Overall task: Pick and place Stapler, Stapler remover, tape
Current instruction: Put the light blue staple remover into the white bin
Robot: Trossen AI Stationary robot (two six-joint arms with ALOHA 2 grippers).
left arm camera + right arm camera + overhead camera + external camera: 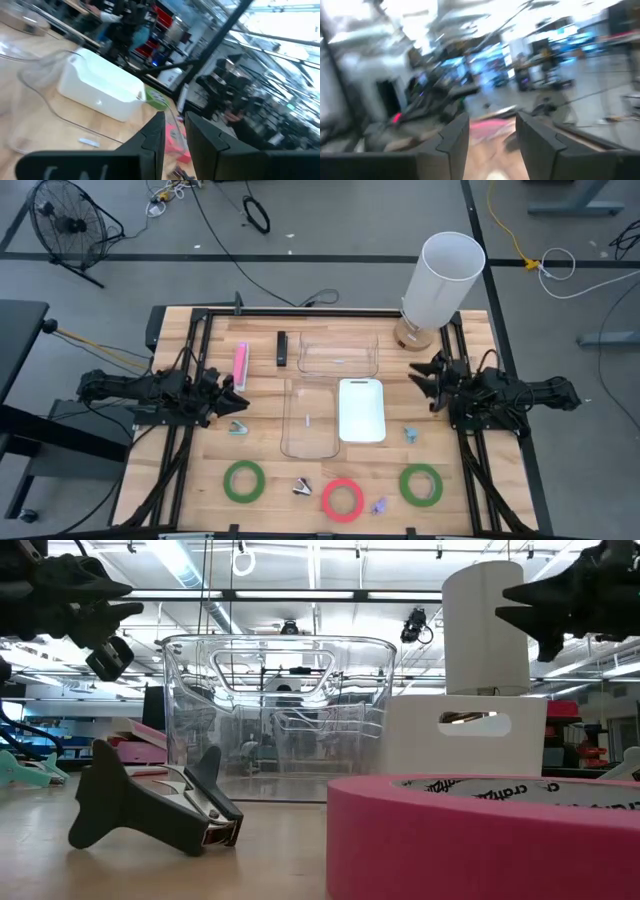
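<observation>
Wooden table (200, 480): three tape rings (343, 498) not yet in clear bins (338, 352). Left gripper (238, 390), right gripper (418, 376) both gaping, holding nothing.

My two matte-black jointed arms, left gripper (238, 385), right gripper (418, 375), angular tapering dark fingers (150, 145).

Red-pink tape (490, 840) cropped at frame edge

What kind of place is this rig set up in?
Most likely a robotics lab or workshop: a wooden table on a bare grey floor strewn with cables, a floor fan nearby, and open ceiling trusses with strip lights behind.
</observation>
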